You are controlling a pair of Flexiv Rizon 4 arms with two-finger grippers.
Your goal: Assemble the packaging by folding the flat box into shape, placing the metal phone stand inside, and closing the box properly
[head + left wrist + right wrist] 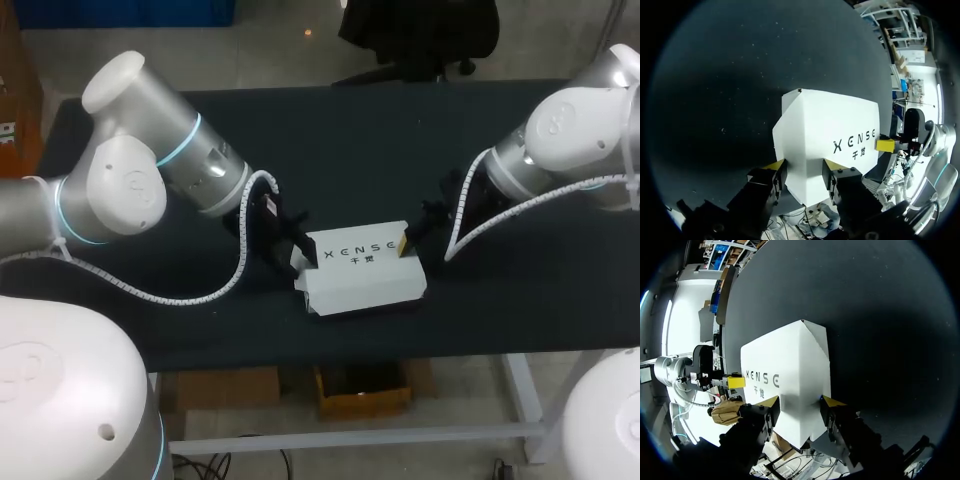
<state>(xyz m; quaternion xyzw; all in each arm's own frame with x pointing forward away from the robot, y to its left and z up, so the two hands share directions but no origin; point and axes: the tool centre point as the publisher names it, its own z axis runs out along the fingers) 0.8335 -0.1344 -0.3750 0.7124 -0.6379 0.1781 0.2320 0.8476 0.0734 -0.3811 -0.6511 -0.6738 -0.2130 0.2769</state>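
Box, folded into shape, lies on the table with the left end effector seemingly pinching its left end and the right end effector pinching its right end. If one side squeezes harder, the thin card could buckle or a flap spring open.

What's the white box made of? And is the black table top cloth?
The white box is likely thin matte cardboard, with sharp folded creases and flat panels. The table top is dark, dull, maybe cloth or felt, flecked with pale specks; can't tell for sure.
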